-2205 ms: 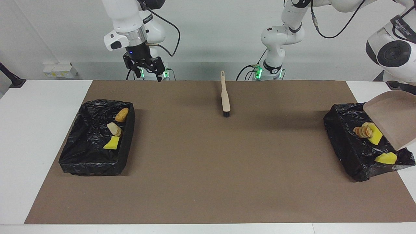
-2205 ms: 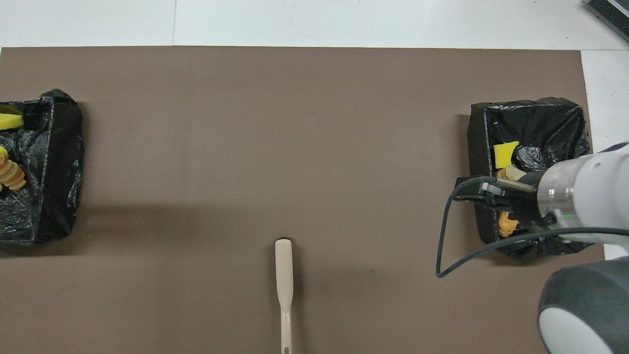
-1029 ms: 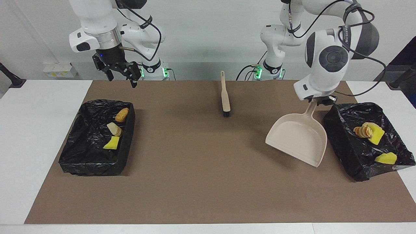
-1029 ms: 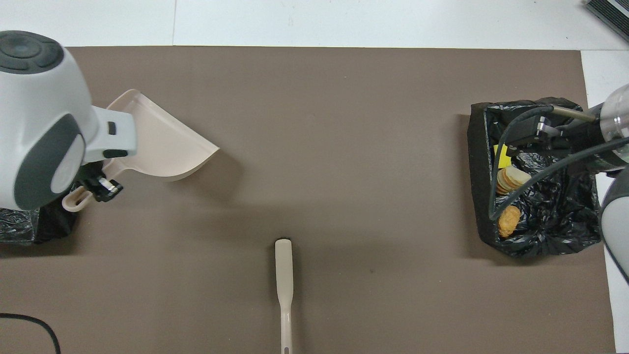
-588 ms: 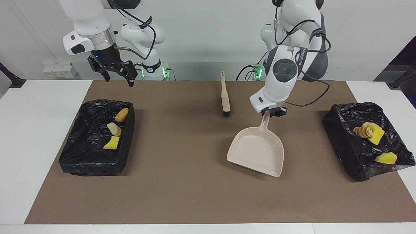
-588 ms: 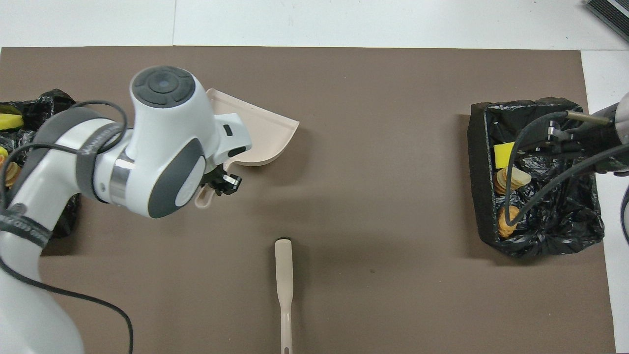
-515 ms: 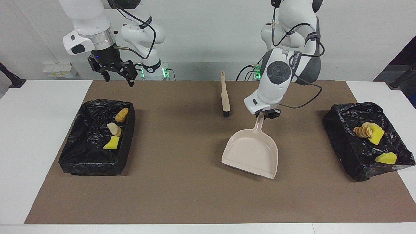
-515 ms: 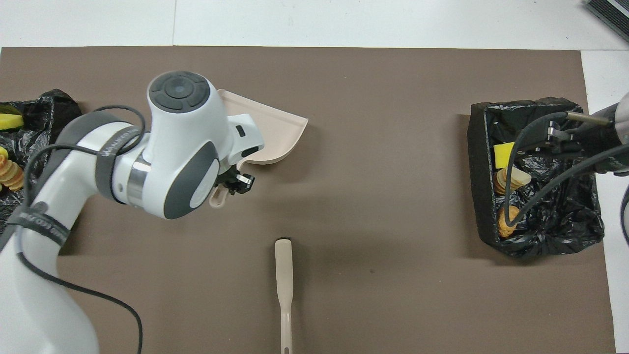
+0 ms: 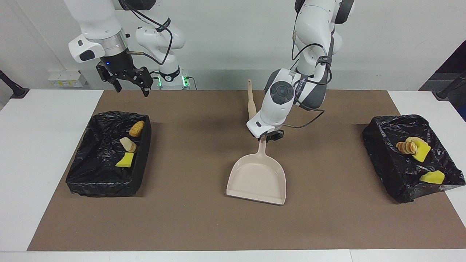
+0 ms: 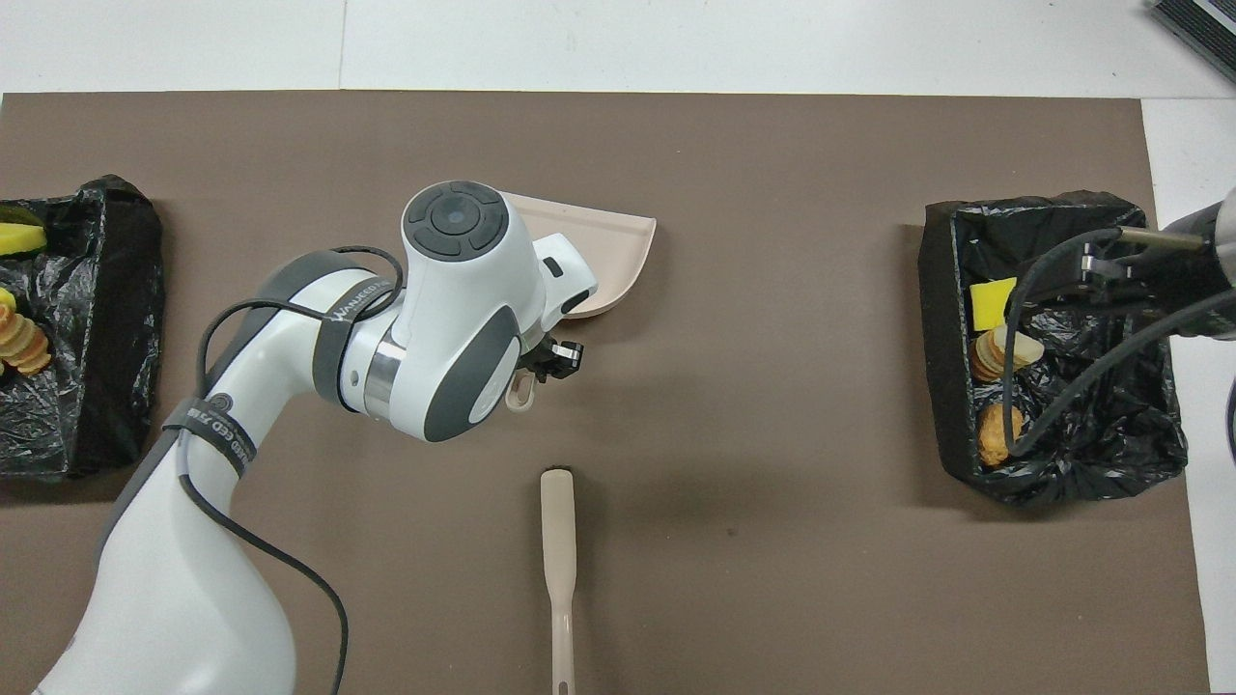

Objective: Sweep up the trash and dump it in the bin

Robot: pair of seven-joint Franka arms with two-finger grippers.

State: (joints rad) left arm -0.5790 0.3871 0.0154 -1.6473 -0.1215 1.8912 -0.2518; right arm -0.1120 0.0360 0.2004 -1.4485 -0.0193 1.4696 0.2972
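The left gripper (image 9: 268, 138), clamped on the dustpan (image 9: 257, 178), has carried it from its bin (image 9: 411, 160) to mid-counter (trash (image 9: 413, 148) dumped); the right gripper (image 9: 130, 84) waits open.

Brown mat (image 9: 204, 218) covers the white table (image 9: 40, 153); grey wall (image 9: 225, 40) above.

Lettering on left arm (image 10: 227, 434) strap too small to read.

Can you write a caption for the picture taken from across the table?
Left gripper holds the empty dustpan over the mat's middle; trash sits in both bins.
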